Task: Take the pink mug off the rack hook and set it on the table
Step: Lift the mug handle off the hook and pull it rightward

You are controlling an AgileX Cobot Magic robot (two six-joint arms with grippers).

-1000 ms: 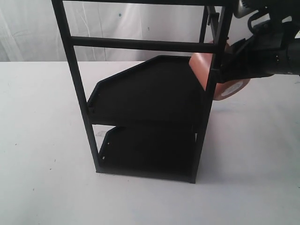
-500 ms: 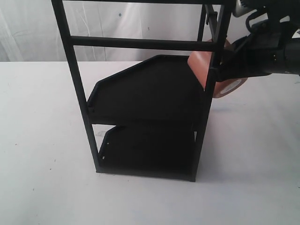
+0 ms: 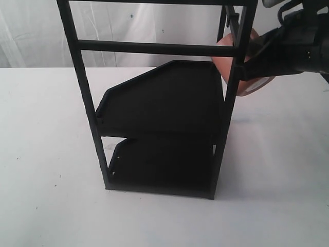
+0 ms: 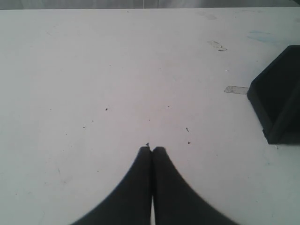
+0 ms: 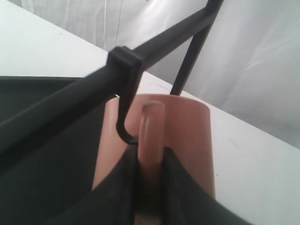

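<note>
- The right gripper (image 5: 150, 161) is squeezing the smooth loop handle of the pink mug (image 5: 187, 140).
- The round mug is hanging high beside the black rack (image 3: 154, 49), its handle touching the thin, bent rack hook (image 5: 123, 127).
- The left gripper (image 4: 151, 151) is hovering closed above the flat white table (image 4: 93, 70).

A tall black metal frame rack (image 3: 159, 118) stands upright, with two solid tray shelves one above the other. The upper shelf (image 3: 164, 98) has a low raised rim and one corner cut at an angle; the lower shelf (image 3: 159, 164) sits just above the rack's feet and lies in shadow. A thick horizontal crossbar (image 3: 154, 48) joins the front posts above the upper shelf. Behind hangs a white, creased curtain (image 3: 154, 20). In the left wrist view a small strip of pale tape (image 4: 236, 89) lies just beside a black corner of the rack.
</note>
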